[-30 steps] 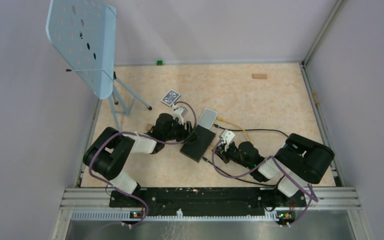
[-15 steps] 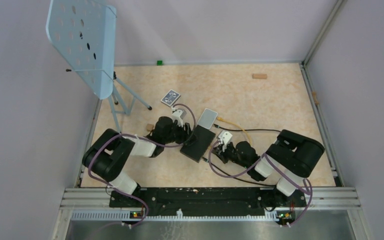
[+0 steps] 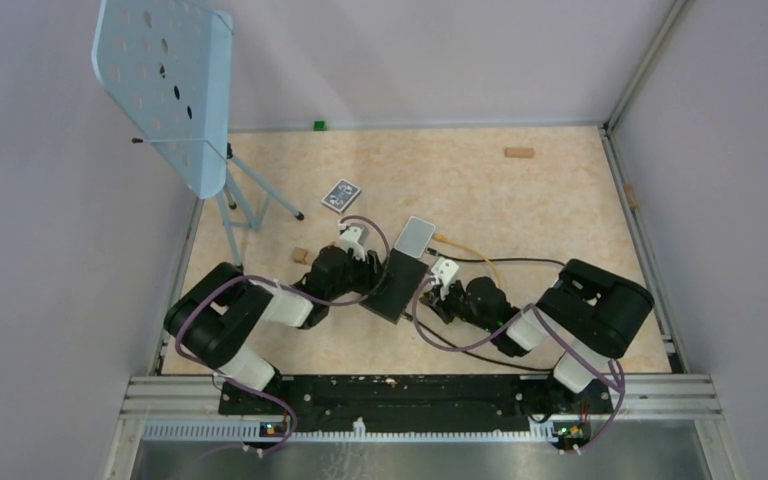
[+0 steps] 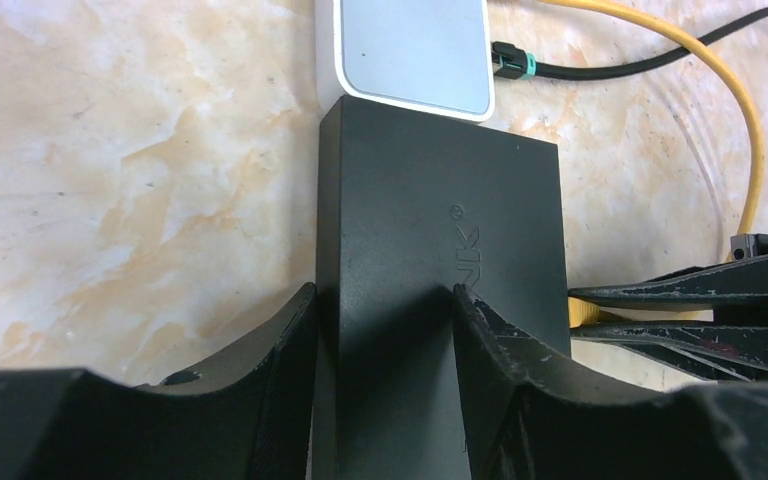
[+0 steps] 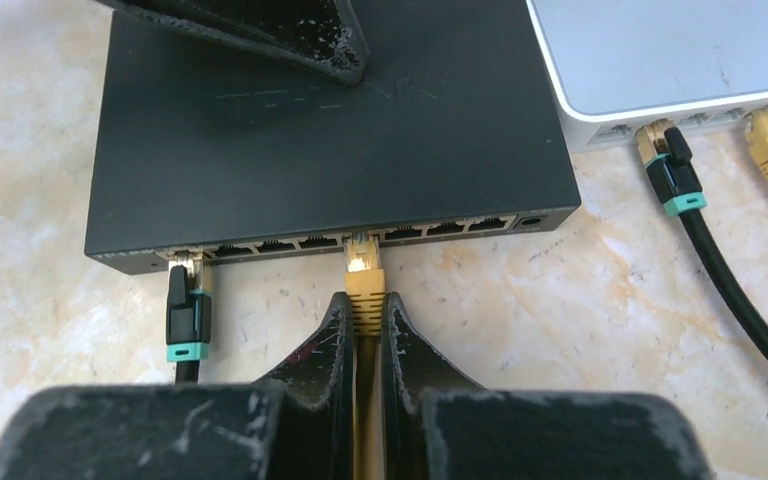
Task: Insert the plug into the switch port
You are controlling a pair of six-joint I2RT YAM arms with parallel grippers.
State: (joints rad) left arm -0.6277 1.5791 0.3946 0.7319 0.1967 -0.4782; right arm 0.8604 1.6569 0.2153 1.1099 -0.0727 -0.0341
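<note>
My right fingers (image 5: 338,335) pinch the yellow cable plug (image 5: 363,275), closer than a second ago | tip entering the flat matte-black box (image 5: 330,130) port (image 5: 360,241) | left fingers (image 4: 290,330) clamp box | seating probably unfinished

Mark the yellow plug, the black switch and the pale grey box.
yellow plug (image 5: 365,288): right wrist view, yellow boot.
black switch (image 5: 410,150): right wrist view, top face.
pale grey box (image 5: 675,50): right wrist view, top face.

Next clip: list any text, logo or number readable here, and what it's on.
"NK" with a small circled mark: raised on the black switch top, left wrist view; the earlier letters are hidden by the left gripper.
Right wrist view: same logo, too faint to read.
On the playing card: too small to read.
On the yellow plug and grey box: none visible.
</note>
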